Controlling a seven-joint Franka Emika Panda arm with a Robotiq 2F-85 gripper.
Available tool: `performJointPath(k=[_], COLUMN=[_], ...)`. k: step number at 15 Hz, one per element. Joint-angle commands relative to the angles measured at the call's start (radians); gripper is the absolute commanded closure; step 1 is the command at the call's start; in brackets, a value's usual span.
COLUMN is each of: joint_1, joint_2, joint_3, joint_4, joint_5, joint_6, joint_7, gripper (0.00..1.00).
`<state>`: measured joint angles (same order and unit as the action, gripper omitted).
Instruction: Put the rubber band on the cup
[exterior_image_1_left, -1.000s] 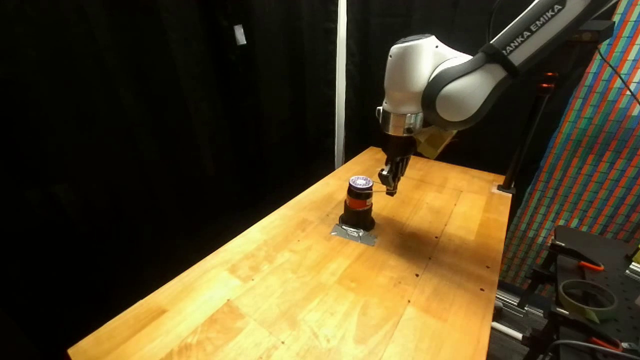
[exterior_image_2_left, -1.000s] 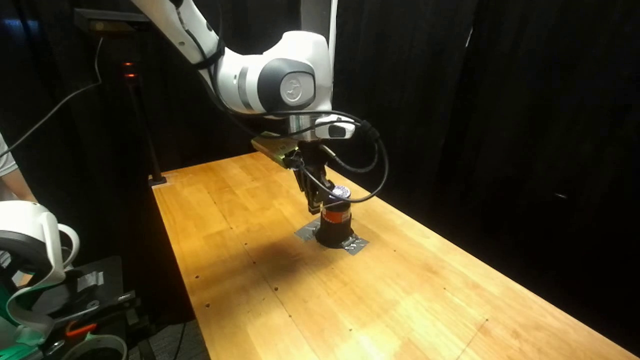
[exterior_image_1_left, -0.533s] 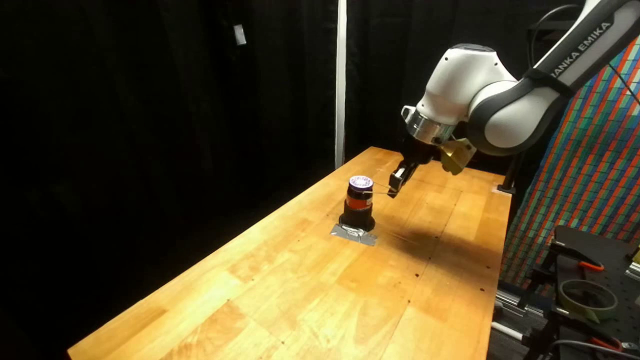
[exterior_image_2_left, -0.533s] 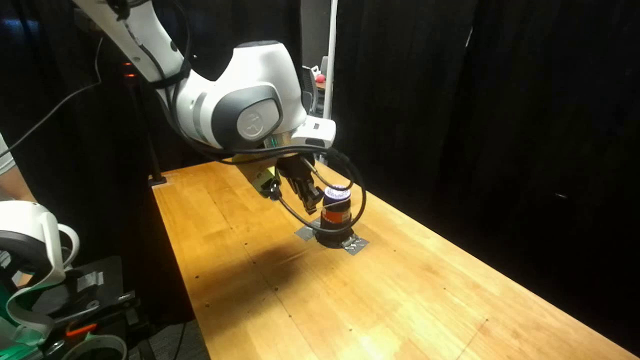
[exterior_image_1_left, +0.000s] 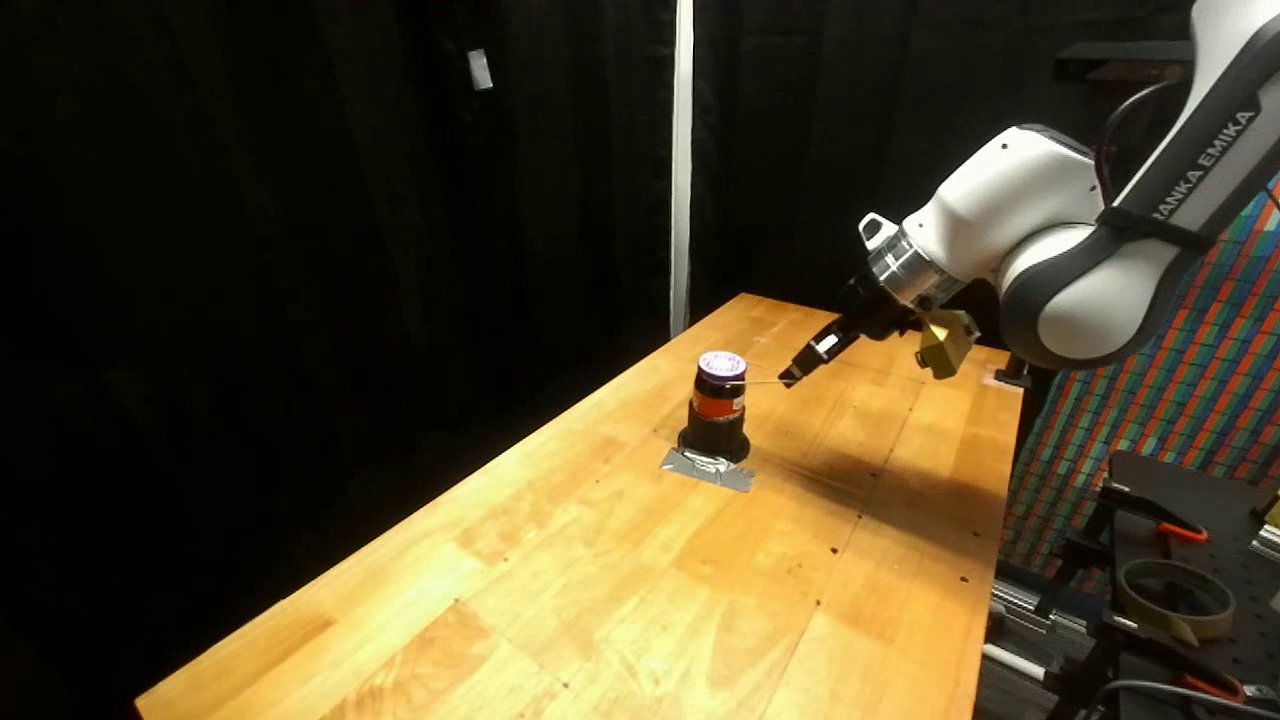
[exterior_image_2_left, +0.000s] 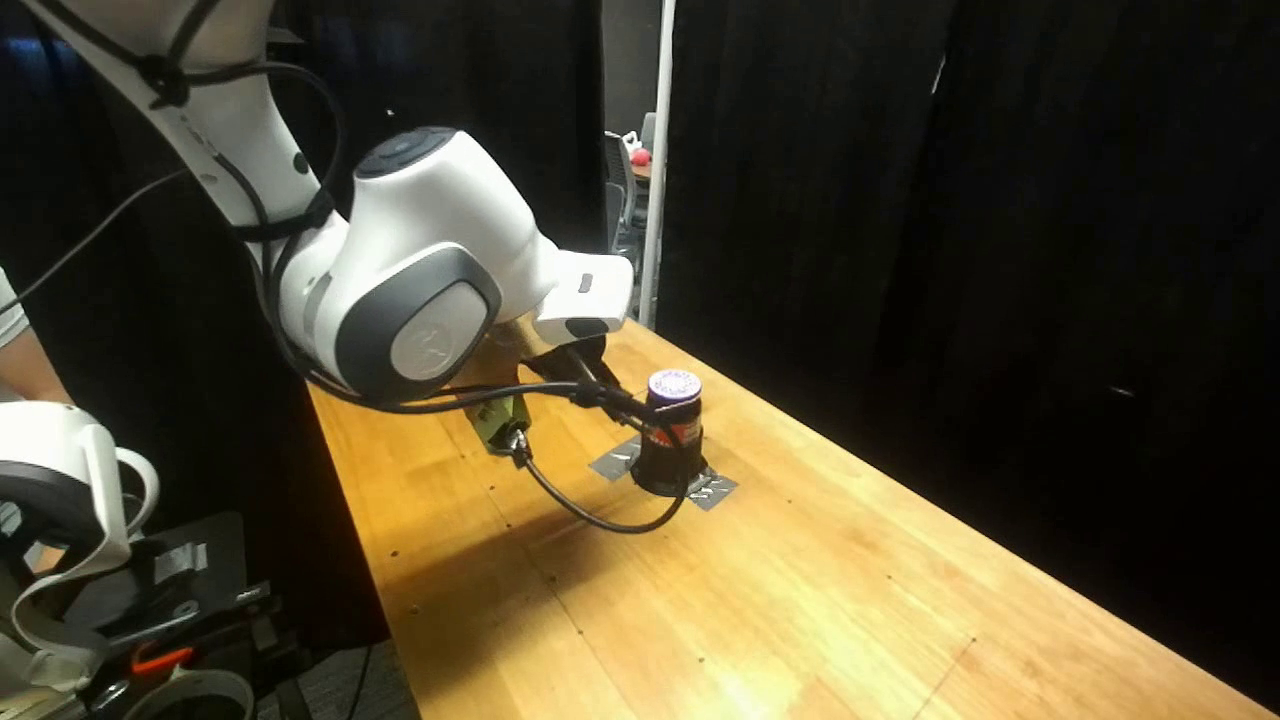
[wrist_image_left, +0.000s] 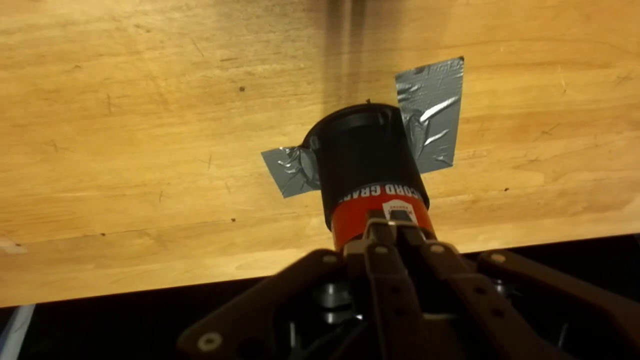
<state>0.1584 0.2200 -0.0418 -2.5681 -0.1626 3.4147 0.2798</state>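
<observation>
The cup (exterior_image_1_left: 717, 432) is a dark upright cylinder with an orange-red stripe and a pale patterned top. It shows in both exterior views (exterior_image_2_left: 662, 472), and its side shows in the wrist view (wrist_image_left: 367, 155). The thin rubber band (exterior_image_1_left: 763, 382) is stretched from the cup's upper part, above the stripe, to my fingertips. In the wrist view the band (wrist_image_left: 392, 223) crosses the camera side of both fingers, near the tips. My gripper (exterior_image_1_left: 791, 378) is beside the cup, tilted, fingers almost together (wrist_image_left: 388, 215). The band's far side around the cup is hidden.
Grey tape (wrist_image_left: 434, 117) fixes the cup's base to the wooden table (exterior_image_1_left: 600, 600). A black cable (exterior_image_2_left: 600, 522) hangs from the arm in front of the cup. A dark side cart (exterior_image_1_left: 1180, 490) with a tape roll stands beside the table.
The arm has swung back and down, tilting the gripper from nearly upright to strongly slanted. The fingertips stay at about the same height beside the cup. The band remains stretched between cup and fingers.
</observation>
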Motion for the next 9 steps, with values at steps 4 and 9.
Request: performJointPath(k=[4,9], joint_1=[-0.006,-0.044], joint_2=[0.007,0.026], joint_3=[0.019,0.097], joint_4=[-0.132,-0.165], joint_5=[0.108,0.118], joint_6=[0.323,0.426], joint_7=[-0.091,-0.074], gripper=[0.91,0.9])
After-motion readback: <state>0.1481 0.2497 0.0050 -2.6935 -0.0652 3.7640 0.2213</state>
